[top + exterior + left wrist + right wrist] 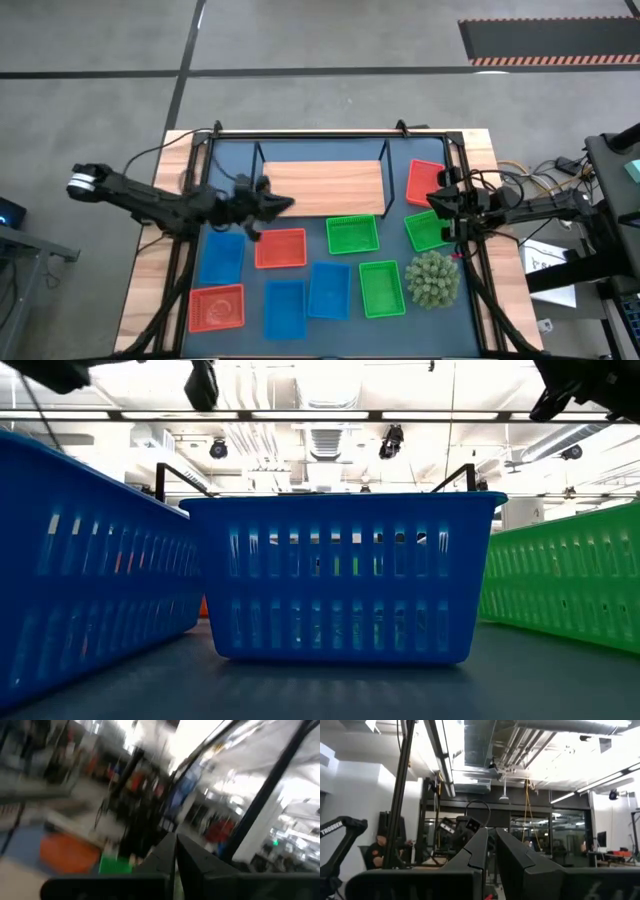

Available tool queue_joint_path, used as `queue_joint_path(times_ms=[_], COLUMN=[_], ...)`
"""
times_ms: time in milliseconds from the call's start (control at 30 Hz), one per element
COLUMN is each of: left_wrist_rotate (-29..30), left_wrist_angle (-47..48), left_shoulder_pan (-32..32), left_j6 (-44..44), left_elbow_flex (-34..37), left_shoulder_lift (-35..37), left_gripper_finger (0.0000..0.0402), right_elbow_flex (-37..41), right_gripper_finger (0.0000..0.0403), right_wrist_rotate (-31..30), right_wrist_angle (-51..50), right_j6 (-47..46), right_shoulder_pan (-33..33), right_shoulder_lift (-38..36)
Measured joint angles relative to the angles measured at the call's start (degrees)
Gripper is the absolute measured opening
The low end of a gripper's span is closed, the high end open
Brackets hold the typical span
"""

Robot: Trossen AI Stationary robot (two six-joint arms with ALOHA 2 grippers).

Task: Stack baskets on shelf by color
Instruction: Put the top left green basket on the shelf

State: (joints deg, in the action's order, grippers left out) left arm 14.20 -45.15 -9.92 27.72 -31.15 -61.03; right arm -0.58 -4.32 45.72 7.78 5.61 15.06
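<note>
The shelf (325, 187), a light-wood board in a black wire frame, lies at the far middle of the dark-blue mat. Baskets rest flat on the mat: orange-red ones (427, 182) (281, 249) (216, 308), green ones (352, 234) (428, 228) (381, 287), blue ones (221, 257) (329, 290) (285, 308). My left gripper (284, 205) hovers over the shelf's near left corner, shut and holding nothing (176, 851). My right gripper (434, 200) is raised between the far-right orange-red basket and the green one beside it, shut and holding nothing (491, 851).
A round spiky green plant ball (432, 278) sits near the mat's right edge. Black frame bars (300, 132) run along the table's far side. The low view is filled by a blue basket's wall (340, 575), with another blue wall (90, 560) and a green one (570, 580) beside it.
</note>
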Motion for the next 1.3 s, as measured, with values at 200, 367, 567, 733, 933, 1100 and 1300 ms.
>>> queue_joint_path(times_ms=[200, 367, 567, 733, 933, 1100, 1300], left_wrist_rotate=[0.5, 2.7, 3.2, -0.8, -2.2, -0.2, 3.5], left_wrist_angle=[14.0, 37.0, 64.5, 74.7, 79.9, 80.5, 82.1], left_shoulder_pan=[-1.4, -2.7, -4.6, -6.9, -9.6, -10.0, -7.5], left_j6=[8.7, 14.2, 14.1, 2.8, -23.5, -43.1, -54.6], left_elbow_flex=[-8.6, -19.4, -34.5, -44.6, -50.5, -51.2, -50.8], left_shoulder_lift=[-9.0, -14.5, -22.2, -29.0, -34.7, -36.6, -37.1], left_gripper_finger=[0.0000, 0.0000, 0.0000, 0.0000, 0.0000, 0.0001, 0.0034], right_elbow_flex=[-3.0, -6.2, -8.1, -8.4, -8.4, -8.5, -8.5], right_gripper_finger=[0.0027, 0.0027, 0.0027, 0.0027, 0.0027, 0.0027, 0.0027], right_wrist_rotate=[0.3, 2.2, 5.9, 6.3, 6.3, 6.3, 6.3], right_wrist_angle=[-6.0, -11.8, -12.5, -12.5, -12.6, -12.7, -12.9], right_j6=[-1.1, -0.4, 0.1, 1.5, 2.9, 3.8, 3.8], right_shoulder_pan=[0.0, 0.1, 0.1, 0.2, 0.2, 0.2, 0.1], right_shoulder_lift=[1.1, 3.4, 4.9, 4.9, 4.9, 4.9, 4.9])
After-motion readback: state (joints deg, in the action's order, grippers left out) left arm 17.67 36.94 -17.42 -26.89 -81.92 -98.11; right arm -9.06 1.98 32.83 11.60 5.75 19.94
